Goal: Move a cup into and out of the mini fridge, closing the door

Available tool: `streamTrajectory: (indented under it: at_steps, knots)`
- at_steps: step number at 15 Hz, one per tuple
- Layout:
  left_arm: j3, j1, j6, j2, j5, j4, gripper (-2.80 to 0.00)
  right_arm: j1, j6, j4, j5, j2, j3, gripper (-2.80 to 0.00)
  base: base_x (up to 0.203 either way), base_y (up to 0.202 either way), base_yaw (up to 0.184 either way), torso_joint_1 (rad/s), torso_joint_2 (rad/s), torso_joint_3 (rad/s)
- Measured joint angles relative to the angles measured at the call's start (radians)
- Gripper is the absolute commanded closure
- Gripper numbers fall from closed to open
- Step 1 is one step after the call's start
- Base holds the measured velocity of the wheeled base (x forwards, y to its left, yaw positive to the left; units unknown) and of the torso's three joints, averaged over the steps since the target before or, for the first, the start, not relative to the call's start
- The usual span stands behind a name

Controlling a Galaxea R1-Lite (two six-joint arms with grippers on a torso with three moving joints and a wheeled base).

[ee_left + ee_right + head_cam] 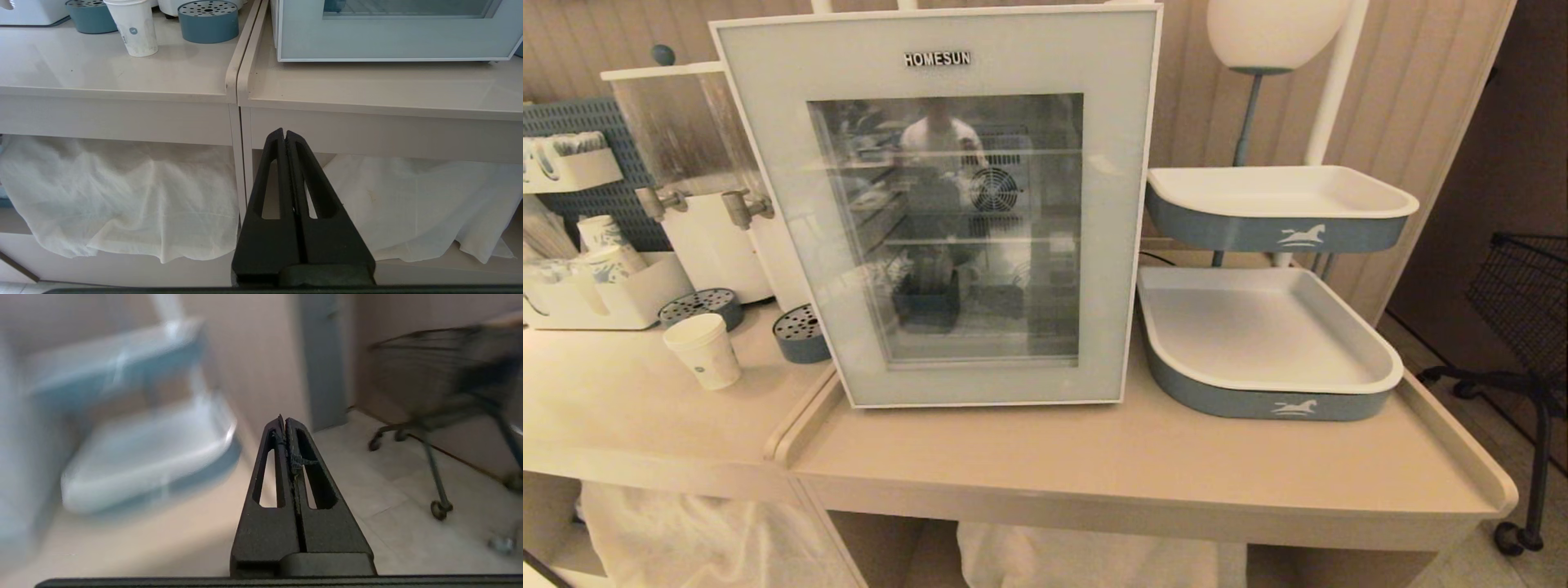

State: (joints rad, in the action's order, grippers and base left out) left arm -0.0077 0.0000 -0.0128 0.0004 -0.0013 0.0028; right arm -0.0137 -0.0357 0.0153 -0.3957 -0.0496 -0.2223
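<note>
The white mini fridge [1143,204] stands on the counter with its grey-blue glass door [768,163] closed; the door's lower frame [388,45] also shows in the left wrist view. A white paper cup [704,349] stands upright on the counter left of the fridge, and this cup [135,30] has a small blue mark. My left gripper [284,132] is shut and empty, low in front of the counter's front edge. Off the counter's right end, my right gripper [284,419] is shut and empty, held roughly level. Neither arm shows in the head view.
Two blue-and-white trays [1266,343] stand tiered right of the fridge. A drinks dispenser [698,188], round blue drip trays [800,333] and a holder of stacked cups [600,278] sit at the left. A black wire trolley [1523,294] stands on the floor at the right. White cloth [122,192] hangs under the counter.
</note>
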Motion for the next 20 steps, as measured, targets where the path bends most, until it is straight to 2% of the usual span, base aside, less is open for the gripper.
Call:
streamTrajectory:
  at_steps: [2,3,7,9,16,20]
  knots:
    - [0.0,0.0,0.0,0.0,0.0,0.0,0.0,0.008,0.098,0.093,0.136,0.03,0.151,0.0,0.0,0.0,0.0,0.0,0.0,0.0]
    - [0.0,0.0,0.001,0.0,0.0,0.0,0.0,0.01,0.128,0.079,0.199,0.038,0.184,0.0,0.0,0.0,0.0,0.0,0.0,0.0]
    - [0.0,0.0,0.0,0.0,0.0,0.0,0.0,0.014,0.206,-0.211,0.46,0.049,0.129,0.0,0.0,0.0,0.0,0.0,0.0,0.0]
    - [0.0,0.0,0.0,0.0,0.0,0.0,0.0,0.014,0.204,-0.243,0.466,0.05,0.118,0.0,-0.062,0.0,-0.003,0.005,0.0,0.001]
    - [0.0,0.0,0.0,0.0,0.0,0.0,0.0,0.014,0.197,-0.244,0.462,0.051,0.115,0.0,-0.175,0.0,0.001,0.002,0.0,0.003]
    - [-0.001,0.0,0.004,0.0,0.0,0.002,0.0,0.014,0.197,-0.244,0.462,0.051,0.115,0.0,0.0,0.0,0.0,0.0,0.0,0.0]
